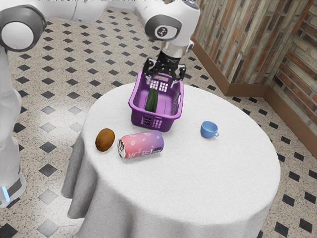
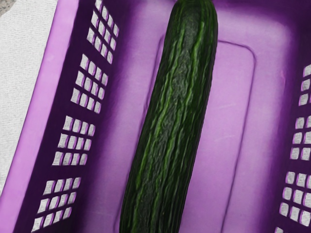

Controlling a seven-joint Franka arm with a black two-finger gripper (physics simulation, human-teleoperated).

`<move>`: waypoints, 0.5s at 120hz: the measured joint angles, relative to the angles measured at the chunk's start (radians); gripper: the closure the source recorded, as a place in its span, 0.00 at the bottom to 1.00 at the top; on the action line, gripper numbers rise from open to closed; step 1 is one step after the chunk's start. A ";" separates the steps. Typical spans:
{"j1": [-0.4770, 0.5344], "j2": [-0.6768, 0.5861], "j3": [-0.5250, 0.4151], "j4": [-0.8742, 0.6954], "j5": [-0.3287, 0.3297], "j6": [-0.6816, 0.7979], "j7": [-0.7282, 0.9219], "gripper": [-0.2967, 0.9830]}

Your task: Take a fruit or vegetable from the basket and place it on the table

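While the arm (image 1: 86, 11) reaches in from the exterior view's upper left, a brown oval thing (image 1: 105, 140) lies near a can (image 1: 142, 145). Next comes the basket (image 1: 171, 124), with the cucumber (image 1: 152, 100) inside. Above the end away from the can, the gripper (image 1: 165, 83) points down, fingers wide apart, holding nothing. Rightmost, a cup (image 1: 208, 129) sits on the table (image 1: 213, 183).

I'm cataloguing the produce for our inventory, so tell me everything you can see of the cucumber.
The cucumber is long, dark green and slightly curved, with lighter green streaks and shallow ridges running along its faintly glossy skin. It looks whole, with a rounded end. It lies lengthwise inside the purple basket, apparently resting on its floor. The gripper is open and not holding it. Whether it touches the basket's end walls, I cannot tell.
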 joint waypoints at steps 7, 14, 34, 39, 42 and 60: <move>0.020 0.012 -0.001 -0.005 0.002 0.005 0.020 0.23; 0.033 0.016 -0.001 -0.012 0.003 0.010 0.039 0.23; 0.049 0.025 -0.001 -0.029 0.008 0.029 0.084 0.23; 0.050 0.031 -0.001 -0.030 0.009 0.037 0.094 0.23; 0.050 0.035 -0.001 -0.031 0.009 0.041 0.099 0.23; 0.047 0.043 0.002 -0.064 0.001 0.074 0.127 0.23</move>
